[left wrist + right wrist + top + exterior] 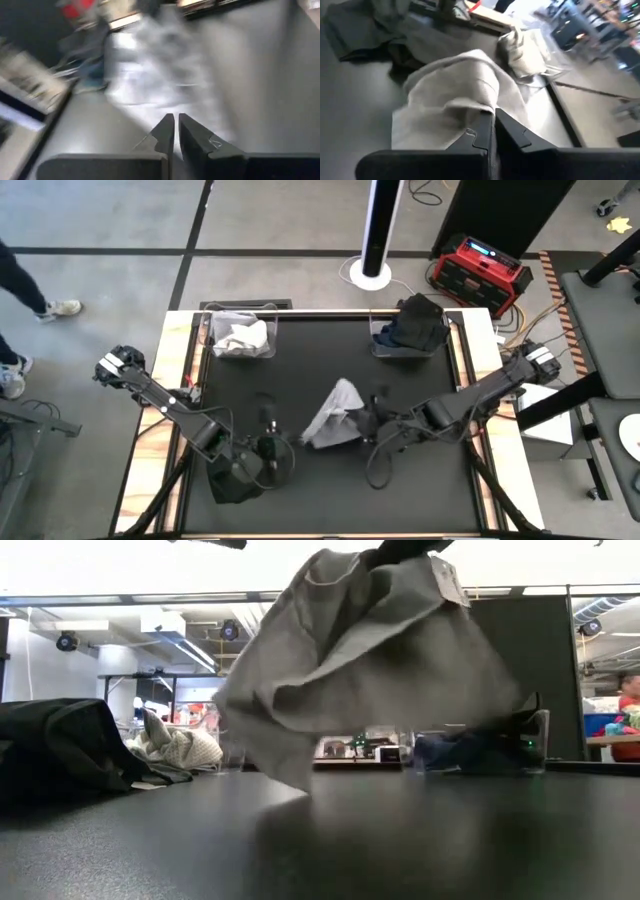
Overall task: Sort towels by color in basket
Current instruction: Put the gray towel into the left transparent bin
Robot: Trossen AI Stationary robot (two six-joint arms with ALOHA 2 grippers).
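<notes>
A light grey towel (333, 418) with a white tag (447, 580) hangs from my right gripper (366, 420) near the table's middle. In the low view the grey towel (370, 660) fills the centre, its lower end close to the table. A black towel (238, 478) lies crumpled near the front left, by my left gripper (272, 452). The left gripper (175, 125) is shut, empty, and points at the grey towel (150, 65). In the low view the black towel (60, 745) sits at the left. My right gripper (490, 125) is shut on a bunched fold of the grey towel (480, 102), pinched between its two fingers, which come at it slanting from above and from the table's right. The towel hangs below the fingers in loose folds; whether its lower end (295, 780) touches the table I cannot tell.
Two clear baskets stand at the far edge: the left basket (212, 340) holds white towels (243, 337), the right basket (378, 348) holds dark towels (418, 323). Beyond the table are a red box (480, 272) and a person's shoes (62, 308) on the floor.
</notes>
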